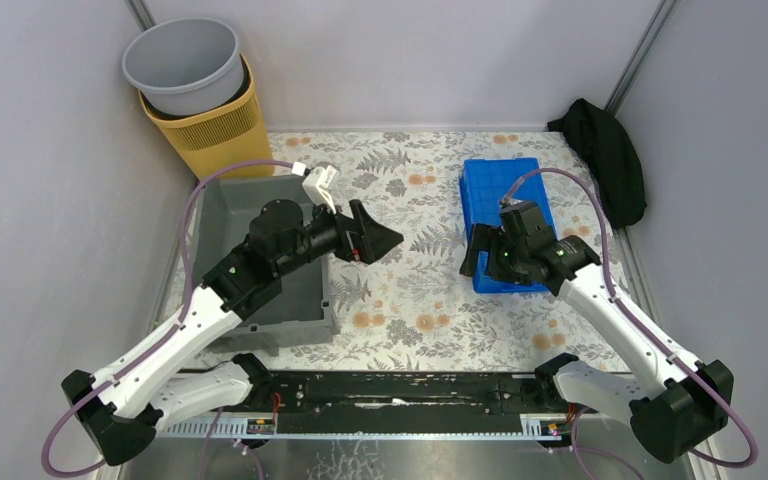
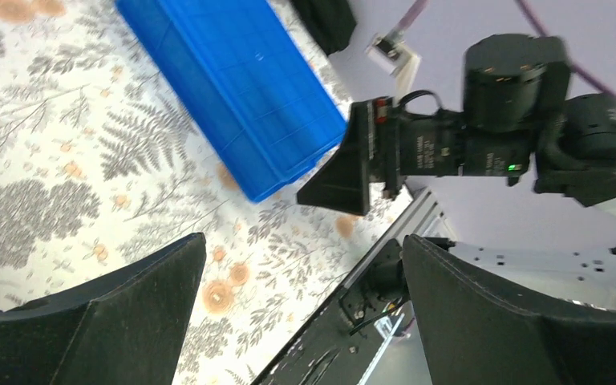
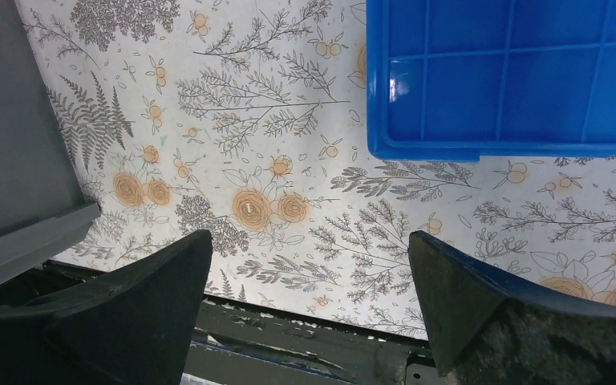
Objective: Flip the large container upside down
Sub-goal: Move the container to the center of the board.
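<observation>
While both arms hang above the flower-printed table (image 1: 415, 310), the large container (image 1: 305, 322) sits on the table's left side, close to the left wall and partly under the left arm. It is a dark-grey rectangular plastic crate, mouth up, with smooth inner walls sloping down to a flat floor and a thick rim running round the top. A near stretch of that rim shows at the left edge of the right wrist view. The left gripper (image 1: 372, 238) points rightward past the crate's right wall, its jaws spread wide and holding nothing. The right gripper (image 1: 474, 252), likewise wide apart and empty, hovers at the near left corner of a shallow blue tray (image 1: 500, 185), well apart from the crate. Behind the crate, in the far left corner, a light-grey bucket (image 1: 182, 62) is nested in a yellow basket (image 1: 215, 135).
</observation>
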`<state>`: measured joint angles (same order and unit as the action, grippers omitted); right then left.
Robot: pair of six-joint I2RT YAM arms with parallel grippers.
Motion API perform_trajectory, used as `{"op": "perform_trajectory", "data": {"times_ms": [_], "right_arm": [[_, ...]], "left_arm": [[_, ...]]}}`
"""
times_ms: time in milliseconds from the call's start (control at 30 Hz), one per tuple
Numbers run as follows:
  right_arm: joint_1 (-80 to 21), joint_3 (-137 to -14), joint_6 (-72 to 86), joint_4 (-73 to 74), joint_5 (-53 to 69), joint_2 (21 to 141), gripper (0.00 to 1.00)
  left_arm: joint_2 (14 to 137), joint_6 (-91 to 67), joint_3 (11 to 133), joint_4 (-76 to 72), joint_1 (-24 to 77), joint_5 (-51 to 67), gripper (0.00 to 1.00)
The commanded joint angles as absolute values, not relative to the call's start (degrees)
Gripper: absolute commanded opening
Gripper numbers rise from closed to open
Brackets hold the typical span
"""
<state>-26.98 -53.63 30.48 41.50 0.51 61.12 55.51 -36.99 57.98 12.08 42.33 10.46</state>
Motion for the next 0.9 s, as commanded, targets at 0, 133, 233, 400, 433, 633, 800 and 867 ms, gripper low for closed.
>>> {"op": "perform_trajectory", "data": {"times_ms": [0, 133, 233, 400, 433, 633, 800, 867], "right_arm": [[-28.3, -53.4, 32.0, 39.3, -0.7, 61.6, 0.99], [-28.7, -52.9, 32.3, 38.9, -0.9, 61.7, 1.0], [-28.8, -52.4, 32.6, 38.7, -1.1, 61.7, 1.0], [-28.9, -51.4, 33.0, 38.4, -1.6, 61.2, 0.99], [-28.8, -51.2, 33.3, 38.3, -1.6, 61.2, 1.0], [-28.9, -49.8, 36.4, 36.8, -2.8, 60.9, 1.0], [-29.0, -48.2, 41.8, 34.8, -3.5, 62.4, 1.0], [-29.2, -47.8, 43.6, 34.5, -4.0, 63.2, 0.99]], "left_arm": [[54.2, -35.1, 56.3, 15.0, 42.4, 7.6, 1.0], [55.1, -35.1, 55.9, 15.1, 42.4, 7.4, 1.0], [55.6, -35.4, 55.6, 14.3, 42.4, 7.6, 1.0], [55.8, -35.6, 55.1, 13.6, 42.4, 7.5, 1.0], [55.8, -35.7, 55.0, 13.5, 42.4, 7.4, 1.0], [55.7, -36.2, 54.3, 13.1, 42.4, 7.1, 1.0], [55.2, -36.5, 53.3, 12.6, 42.3, 7.0, 1.0], [55.2, -36.5, 52.9, 12.4, 42.3, 6.7, 1.0]]}}
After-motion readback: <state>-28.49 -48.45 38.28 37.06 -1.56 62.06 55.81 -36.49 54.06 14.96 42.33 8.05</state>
